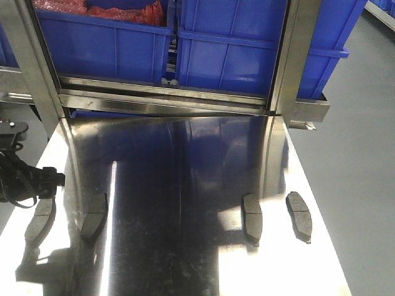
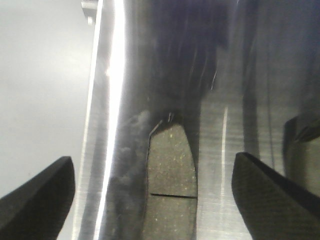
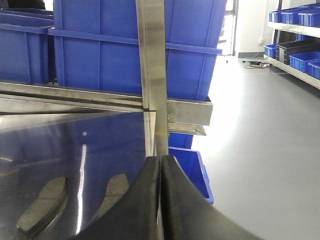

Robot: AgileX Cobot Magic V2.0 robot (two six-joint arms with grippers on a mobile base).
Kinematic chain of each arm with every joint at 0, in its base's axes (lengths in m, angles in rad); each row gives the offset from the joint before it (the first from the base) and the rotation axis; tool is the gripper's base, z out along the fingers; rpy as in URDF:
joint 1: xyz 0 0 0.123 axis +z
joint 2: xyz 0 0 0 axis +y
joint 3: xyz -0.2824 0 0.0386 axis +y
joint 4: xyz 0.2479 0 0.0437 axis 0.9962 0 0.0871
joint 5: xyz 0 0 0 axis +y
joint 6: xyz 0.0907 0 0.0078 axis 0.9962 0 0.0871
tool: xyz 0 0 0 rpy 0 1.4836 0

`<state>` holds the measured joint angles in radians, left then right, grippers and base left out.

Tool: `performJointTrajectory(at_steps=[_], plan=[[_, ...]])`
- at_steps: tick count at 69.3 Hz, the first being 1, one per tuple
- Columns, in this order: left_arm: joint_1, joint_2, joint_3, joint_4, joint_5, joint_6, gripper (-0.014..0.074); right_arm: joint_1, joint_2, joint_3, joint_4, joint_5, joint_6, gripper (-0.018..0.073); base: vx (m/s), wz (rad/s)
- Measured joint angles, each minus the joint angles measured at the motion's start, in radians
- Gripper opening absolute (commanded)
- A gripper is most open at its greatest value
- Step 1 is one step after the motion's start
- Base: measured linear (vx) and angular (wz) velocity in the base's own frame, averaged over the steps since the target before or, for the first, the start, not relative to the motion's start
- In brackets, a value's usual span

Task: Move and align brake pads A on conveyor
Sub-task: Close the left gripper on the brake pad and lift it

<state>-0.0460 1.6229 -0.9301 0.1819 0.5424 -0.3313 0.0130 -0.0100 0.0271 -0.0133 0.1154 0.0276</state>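
You've hardly started: all four brake pads A lie on the steel conveyor, two left and two right, your left hand spread open over the leftmost pad, your right hand clenched on nothing.

The left arm covers the leftmost brake pad's far end; the left wrist view's bottom edge cuts off its near end. A cropped dark shape at that view's right edge is unidentifiable.
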Motion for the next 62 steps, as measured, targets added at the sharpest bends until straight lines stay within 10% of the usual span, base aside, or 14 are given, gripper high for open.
performJointTrajectory(at_steps=[62], plan=[[-0.001, 0.111, -0.004, -0.067, 0.067, 0.05, 0.0546, 0.0, 0.0, 0.0, 0.0, 0.0, 0.0, -0.001, 0.0, 0.0]])
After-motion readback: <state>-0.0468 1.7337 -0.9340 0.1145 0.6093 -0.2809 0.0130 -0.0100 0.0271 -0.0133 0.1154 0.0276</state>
